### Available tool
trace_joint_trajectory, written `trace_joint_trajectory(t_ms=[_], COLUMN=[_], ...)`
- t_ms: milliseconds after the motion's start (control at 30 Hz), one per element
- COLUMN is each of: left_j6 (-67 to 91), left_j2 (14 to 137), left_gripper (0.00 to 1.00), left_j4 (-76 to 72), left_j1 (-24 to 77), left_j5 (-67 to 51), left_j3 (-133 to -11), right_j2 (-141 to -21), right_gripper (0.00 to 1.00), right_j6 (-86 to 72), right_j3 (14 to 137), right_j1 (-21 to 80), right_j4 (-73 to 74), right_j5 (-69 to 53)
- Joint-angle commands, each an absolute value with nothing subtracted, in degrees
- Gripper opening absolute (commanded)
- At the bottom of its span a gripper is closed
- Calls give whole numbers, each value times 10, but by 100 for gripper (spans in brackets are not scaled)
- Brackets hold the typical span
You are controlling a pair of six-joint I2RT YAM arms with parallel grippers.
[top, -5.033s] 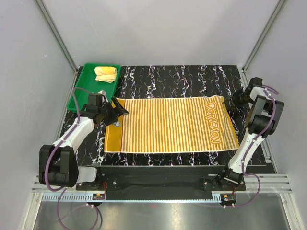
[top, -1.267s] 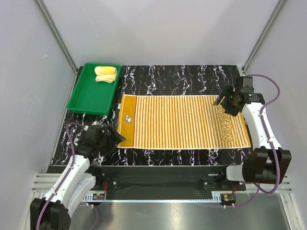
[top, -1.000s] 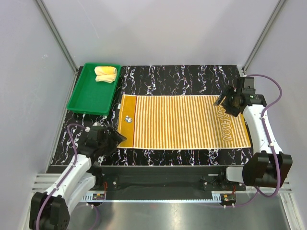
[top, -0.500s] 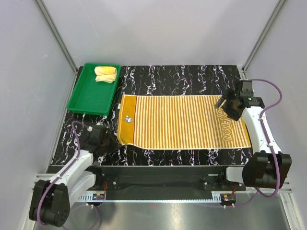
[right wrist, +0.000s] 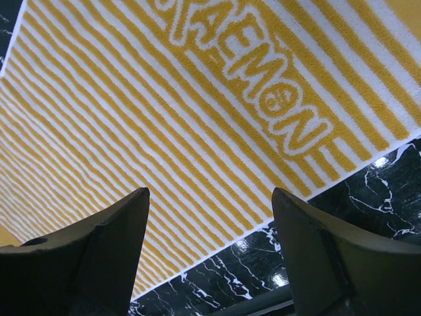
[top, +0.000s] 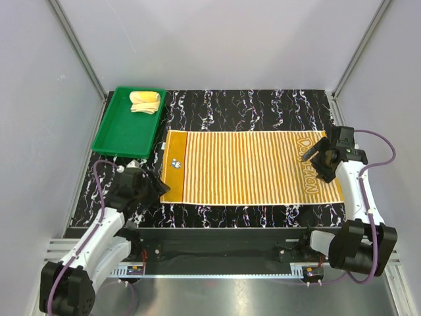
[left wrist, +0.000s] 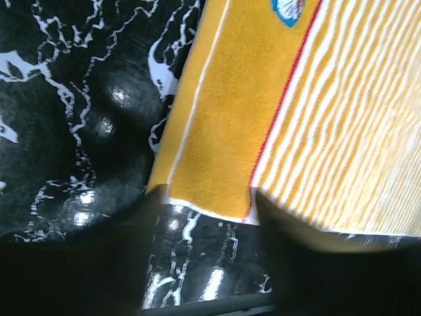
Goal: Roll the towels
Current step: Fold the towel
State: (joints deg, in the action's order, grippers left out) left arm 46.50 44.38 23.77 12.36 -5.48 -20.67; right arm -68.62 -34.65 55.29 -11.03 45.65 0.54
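From the overhead view I see the striped towel [top: 243, 168] spread flat at the middle of the black marbled table [top: 250, 105]. Its long sides run from 9 o'clock to 3 o'clock, stripes face up. At its 9 o'clock end is a plain orange band [left wrist: 223, 118] with a small blue-and-white badge [top: 174, 162]. At its 3 o'clock end cream lettering [right wrist: 263, 79] runs along the stripes. The pale yellow towel [top: 145, 101] lies bundled in the far end of the green tray [top: 122, 135]. The tray sits at about 10 o'clock on the table, near the striped towel's far left corner.

My left gripper [top: 158, 190] is low at the striped towel's 7 o'clock corner. In its wrist view the two fingers [left wrist: 85, 263] are dark and blurred, standing partway apart. Bare table shows between them and the towel's corner lies right at their tips. They pinch nothing, though I cannot tell whether a tip touches the hem.

My right gripper [top: 320, 160] hangs over the 3 o'clock end, above the lettering. Its wrist view shows both fingers spread wide, with the stripes and the near hem in the gap, and nothing in its grasp.
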Motion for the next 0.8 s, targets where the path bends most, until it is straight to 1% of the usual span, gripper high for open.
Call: trace_joint_trajectory(t_ms=[0,33,67,233,333,400,467,500,533,567,600,667,700,733,767], left_j6=[469,473,479,492,487,483,477,476,475,468,465,457,456,455,455], left_j2=[456,461,471,485,500,525,558,569,586,595,603,622,627,634,635], left_gripper=[77,87,94,96,95,92,84,75,68,60,43,25,20,4,0], left_j4=[251,256,256,229,165,144,121,113,101,92,85,69,63,56,55], left_j1=[122,122,122,121,121,121,121,122,122,122,122,122,122,122,122], left_j5=[-18,-13,-11,-21,-35,-49,-59,-73,-76,-84,-87,-97,-98,-101,-101], left_j3=[-221,-220,-217,-172,-156,-157,-166,-168,-170,-169,-168,-167,-166,-165,-169], right_j2=[-667,-667,-666,-659,-664,-669,-671,-672,-672,-671,-669,-668,-667,-667,-668], right_gripper=[82,82,82,82,82,82,83,83,83,83,83,83,83,83,83], right_j6=[-355,-354,-356,-349,-342,-336,-331,-326,-323,-320,-318,-316,-314,-312,-312], right_j3=[569,568,566,555,546,543,541,541,541,541,539,536,535,533,532], right_j1=[-110,-110,-110,-110,-110,-110,-110,-110,-110,-110,-110,-110,-110,-110,-110], right_j4=[469,470,471,464,455,448,443,443,442,439,439,435,434,433,434], right_j5=[-18,-20,-25,-39,-48,-52,-54,-54,-50,-47,-46,-40,-39,-39,-38])
